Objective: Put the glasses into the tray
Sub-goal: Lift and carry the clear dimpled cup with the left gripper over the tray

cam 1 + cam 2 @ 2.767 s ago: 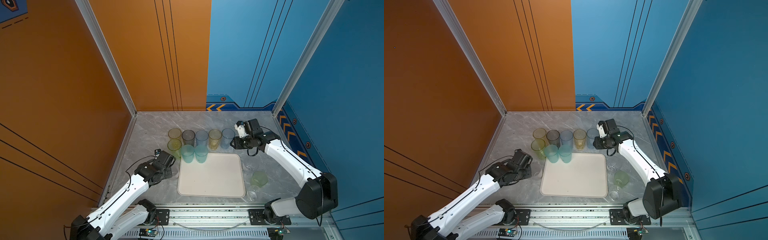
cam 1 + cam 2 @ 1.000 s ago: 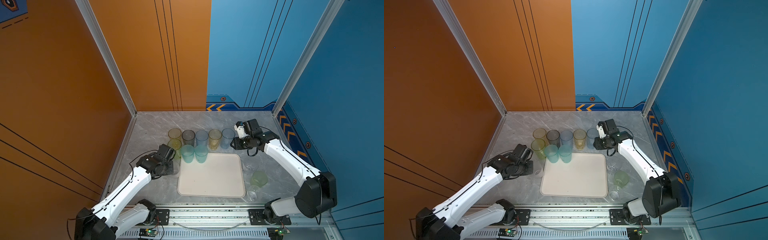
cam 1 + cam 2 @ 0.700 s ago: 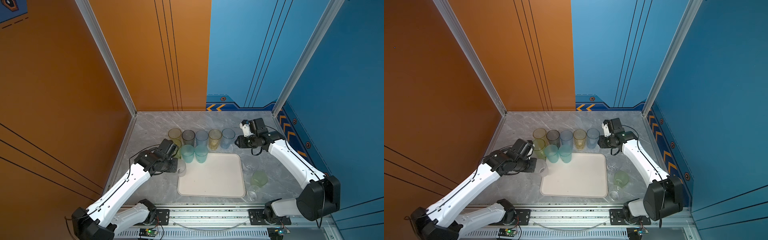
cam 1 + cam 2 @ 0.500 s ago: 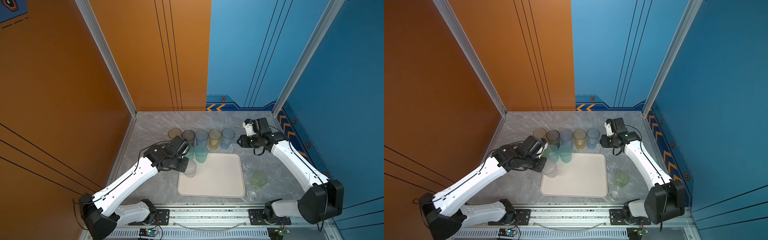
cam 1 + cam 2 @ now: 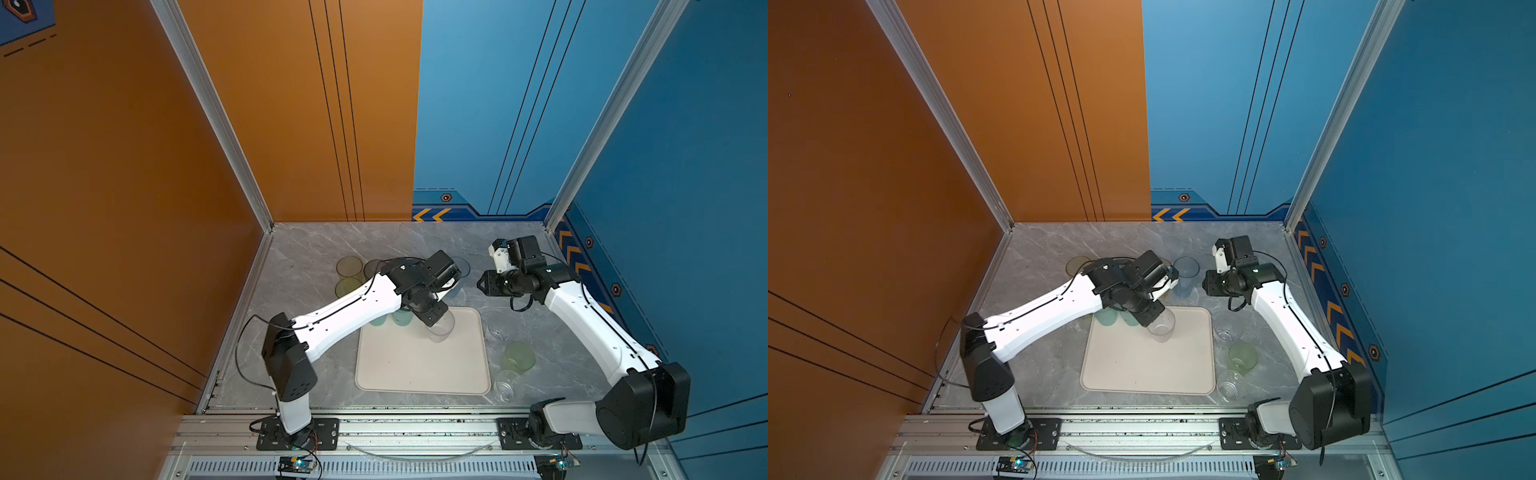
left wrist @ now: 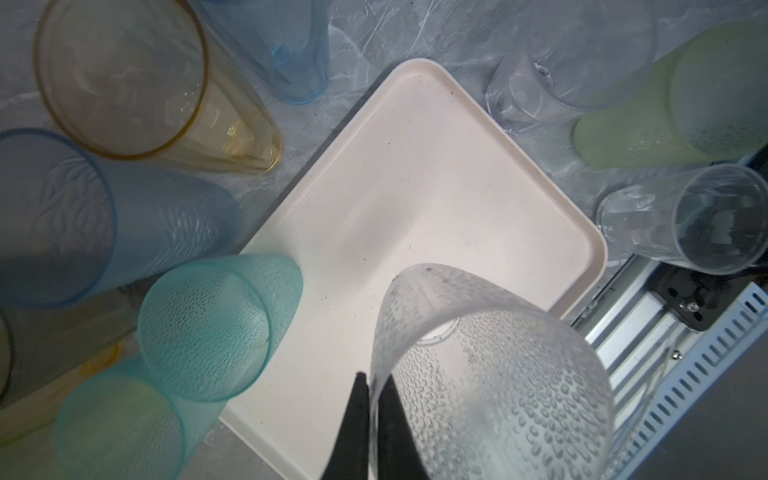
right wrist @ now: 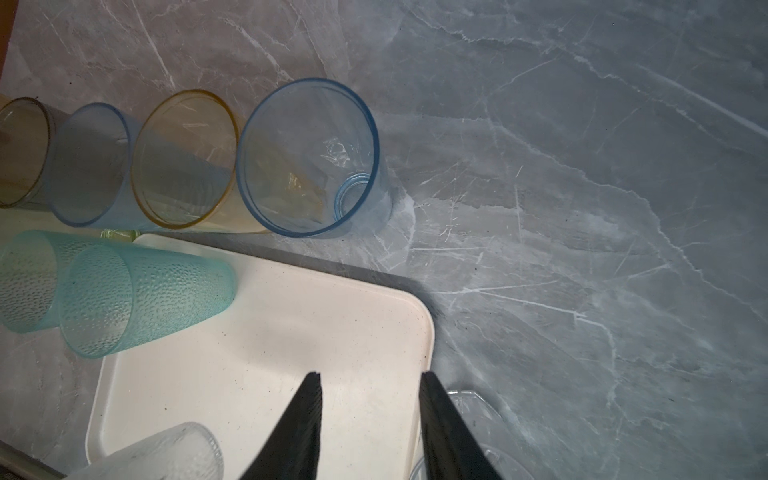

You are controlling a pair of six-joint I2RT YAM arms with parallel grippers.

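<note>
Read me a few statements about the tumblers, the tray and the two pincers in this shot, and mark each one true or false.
1. The left pincer is shut on the rim of a clear dimpled tumbler. True.
2. That tumbler is over the cream tray. True.
3. The right pincer holds a tumbler. False: its jaws stand open with nothing between them.
4. The pale green tumbler stands in the tray. False: it stands on the marble table, to the right of the tray in both top views.
</note>
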